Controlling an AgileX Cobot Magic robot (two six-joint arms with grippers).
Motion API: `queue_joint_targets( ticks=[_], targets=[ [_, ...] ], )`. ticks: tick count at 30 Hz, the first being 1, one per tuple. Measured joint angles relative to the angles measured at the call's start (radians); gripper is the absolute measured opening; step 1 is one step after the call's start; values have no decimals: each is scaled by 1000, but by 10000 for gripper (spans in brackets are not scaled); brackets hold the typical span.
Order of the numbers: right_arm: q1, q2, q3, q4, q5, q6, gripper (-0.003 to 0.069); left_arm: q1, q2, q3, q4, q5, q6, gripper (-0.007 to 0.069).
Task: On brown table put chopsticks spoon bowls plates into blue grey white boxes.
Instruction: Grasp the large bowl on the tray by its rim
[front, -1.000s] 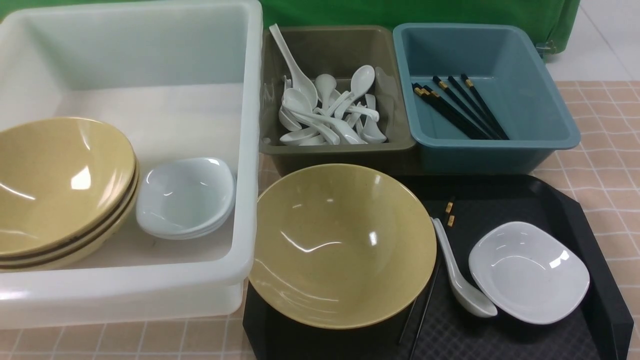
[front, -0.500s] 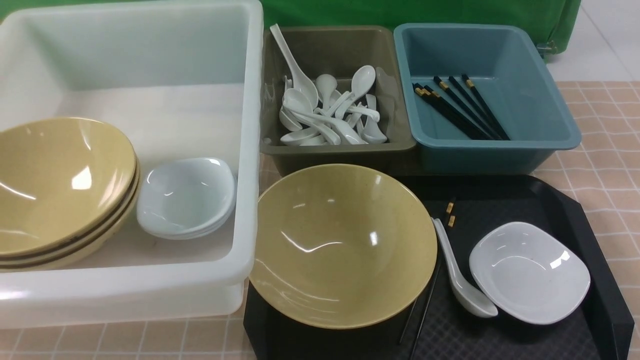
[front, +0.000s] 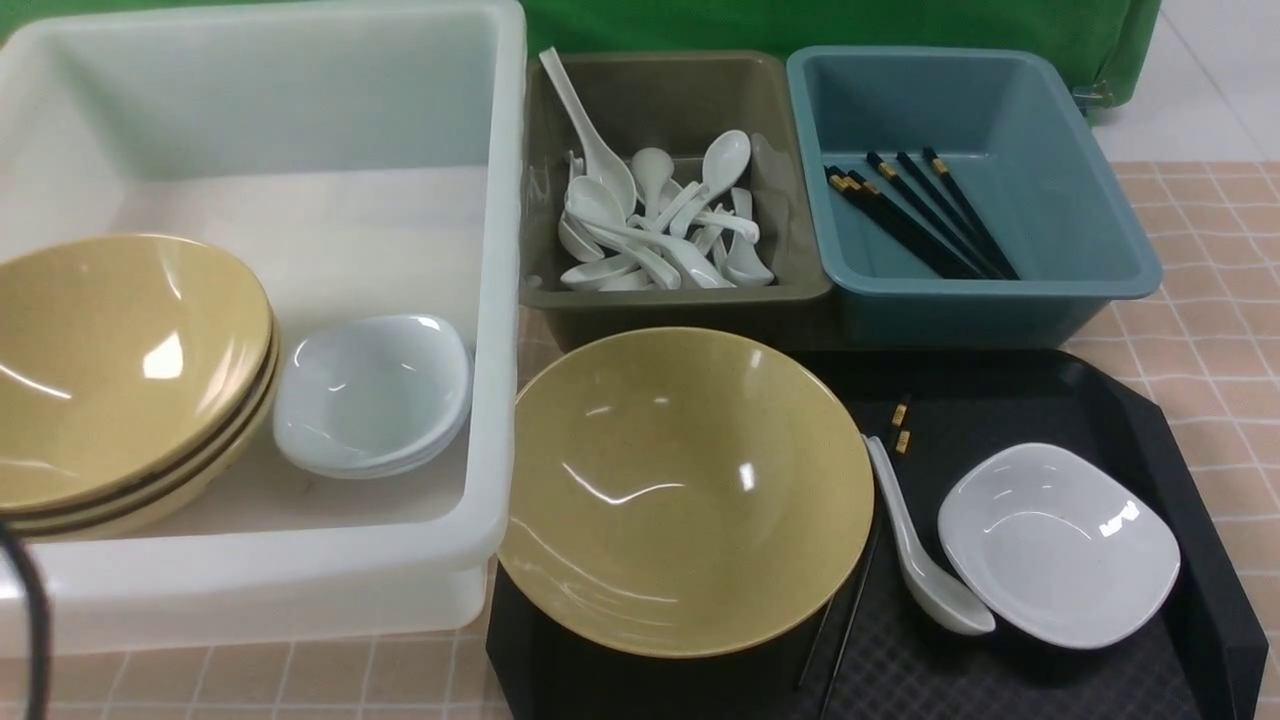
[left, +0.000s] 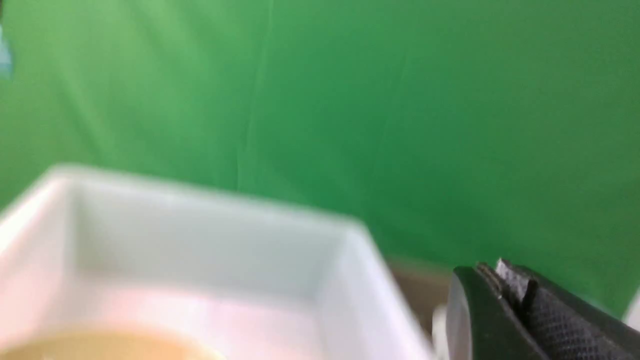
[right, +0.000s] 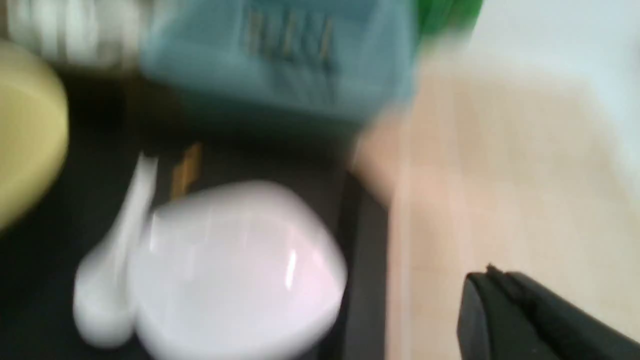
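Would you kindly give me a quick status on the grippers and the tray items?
Left gripper and right gripper: partly in view, state unclear. Bowl, spoon, plate, chopsticks unsorted on black tray. Bowl rim hides part of the chopsticks.

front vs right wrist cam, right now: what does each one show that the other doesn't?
Front only: the white tub with its stacked bowls and plates. Right wrist only: part of the right hand, at the frame's corner. Both: the tray with the loose bowl, spoon and plate, plus the blue bin and table. The wrist view is blurred.
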Motion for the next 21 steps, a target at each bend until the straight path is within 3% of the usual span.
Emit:
queue_joint_targets(
  ticks=[3, 8, 14, 21],
  targets=[
    [43, 100, 0, 159, 44, -129, 36, -95, 188, -102, -31, 235, 87, 5],
    [138, 229, 0, 392, 33, -410, 36, -305, 462, -276, -133, 422, 271, 5],
    [219, 283, 0, 443, 4, -498, 36, -508, 761, -467, -147, 461, 309, 5],
    [229, 283, 0, 451, -18, -537, 37, -620, 999, -560, -67, 459, 252, 5]
  ],
)
